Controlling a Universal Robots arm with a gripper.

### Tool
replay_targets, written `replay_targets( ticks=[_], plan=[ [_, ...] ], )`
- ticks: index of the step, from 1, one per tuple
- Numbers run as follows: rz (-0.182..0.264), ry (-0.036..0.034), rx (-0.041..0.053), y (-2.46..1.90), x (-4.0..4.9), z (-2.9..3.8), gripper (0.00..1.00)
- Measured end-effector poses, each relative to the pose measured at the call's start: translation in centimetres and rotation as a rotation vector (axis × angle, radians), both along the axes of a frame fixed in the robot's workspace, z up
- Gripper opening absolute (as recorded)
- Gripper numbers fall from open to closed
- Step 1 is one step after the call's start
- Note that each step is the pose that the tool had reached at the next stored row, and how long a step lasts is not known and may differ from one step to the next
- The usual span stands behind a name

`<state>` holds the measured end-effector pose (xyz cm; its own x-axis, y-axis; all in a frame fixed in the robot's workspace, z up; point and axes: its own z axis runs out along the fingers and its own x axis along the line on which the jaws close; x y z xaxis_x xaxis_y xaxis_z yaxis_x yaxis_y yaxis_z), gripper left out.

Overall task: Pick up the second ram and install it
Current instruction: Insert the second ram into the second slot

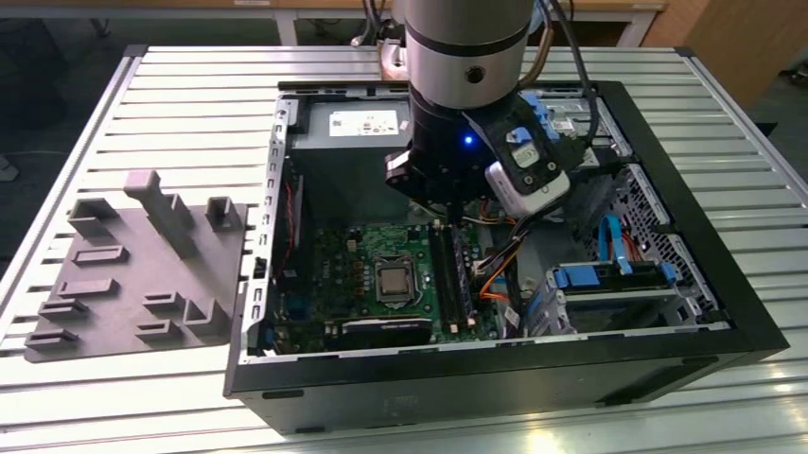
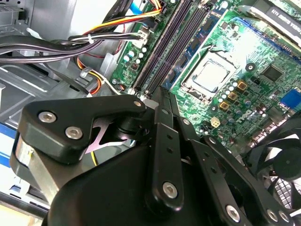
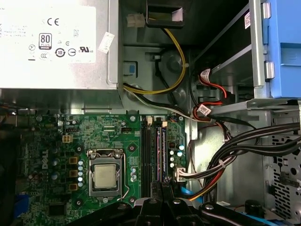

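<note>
In the exterior view the arm reaches down into the open computer case [image 1: 707, 312], and its gripper [image 1: 440, 216] hangs just above the black memory slots [image 1: 445, 274] of the green motherboard [image 1: 366, 274]. A thin dark strip runs down from the gripper toward the slots — whether it is the second ram cannot be told. A grey tray [image 1: 127, 274] lies on the table to the exterior view's left.

In the second wrist view the fingers [image 2: 162, 132] stand pressed close together, their tips at the near end of the slots [image 2: 174, 42]; nothing held can be made out.

In the first wrist view the gripper [image 3: 160, 186] sits over the slots [image 3: 154, 155], beside the processor socket [image 3: 104, 175]. One slot carries a stick along its length — which one, unclear.
</note>
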<state>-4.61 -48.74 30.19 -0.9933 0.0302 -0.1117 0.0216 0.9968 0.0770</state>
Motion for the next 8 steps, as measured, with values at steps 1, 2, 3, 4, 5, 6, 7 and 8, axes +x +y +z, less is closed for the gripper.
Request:
replay_targets(
  ticks=[1,2,3,4,5,6,7,8],
  plan=[
    [0.000,0.0001,-0.0001,0.00,0.00,-0.04,0.12],
    [0.000,0.0000,0.0000,0.00,0.00,-0.08,0.12],
    [0.000,0.0000,0.0000,0.00,0.00,-0.13,0.12],
    [0.000,0.0000,-0.0001,0.00,0.00,-0.17,0.12],
    [0.000,0.0000,-0.0001,0.00,0.00,-0.21,0.12],
    [0.000,0.0000,-0.0001,0.00,0.00,-0.25,0.12],
    [0.000,0.0000,-0.0001,0.00,0.00,-0.28,0.12],
    [0.000,0.0000,-0.0001,0.00,0.00,-0.32,0.12]
  ],
)
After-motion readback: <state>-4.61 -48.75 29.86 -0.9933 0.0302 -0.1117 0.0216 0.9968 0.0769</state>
